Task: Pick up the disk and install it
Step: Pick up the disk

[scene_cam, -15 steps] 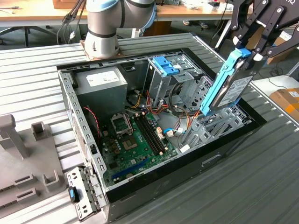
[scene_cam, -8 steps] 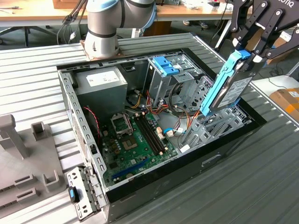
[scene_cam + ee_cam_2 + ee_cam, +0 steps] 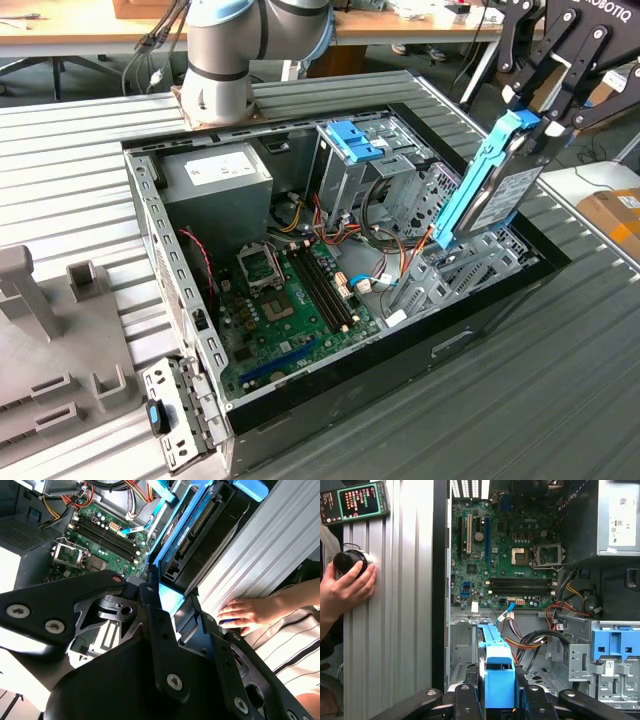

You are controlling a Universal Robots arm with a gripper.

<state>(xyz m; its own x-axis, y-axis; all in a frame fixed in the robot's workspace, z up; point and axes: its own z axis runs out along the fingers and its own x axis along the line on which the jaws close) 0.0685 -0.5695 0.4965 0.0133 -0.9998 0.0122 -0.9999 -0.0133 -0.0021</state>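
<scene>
The disk (image 3: 495,190), a black drive in bright blue rails, hangs tilted over the open computer case (image 3: 500,300) on the exterior view's right. Its lower end reaches down to the grey metal drive bay (image 3: 450,275) inside the case. My gripper (image 3: 540,120) is shut on the disk's upper end. In the first wrist view the blue end tab of the disk (image 3: 498,672) stands between my black fingers (image 3: 465,700), above the bay floor. The second wrist view looks along the disk (image 3: 195,530) from behind my gripper's linkage.
Inside the case are a green motherboard (image 3: 290,300), a power supply (image 3: 215,180), a tall grey cage with a blue latch (image 3: 350,150) and loose cables. A grey bracket with a blue clip (image 3: 170,415) lies by the case's near corner. A person's hand (image 3: 345,580) rests on the table.
</scene>
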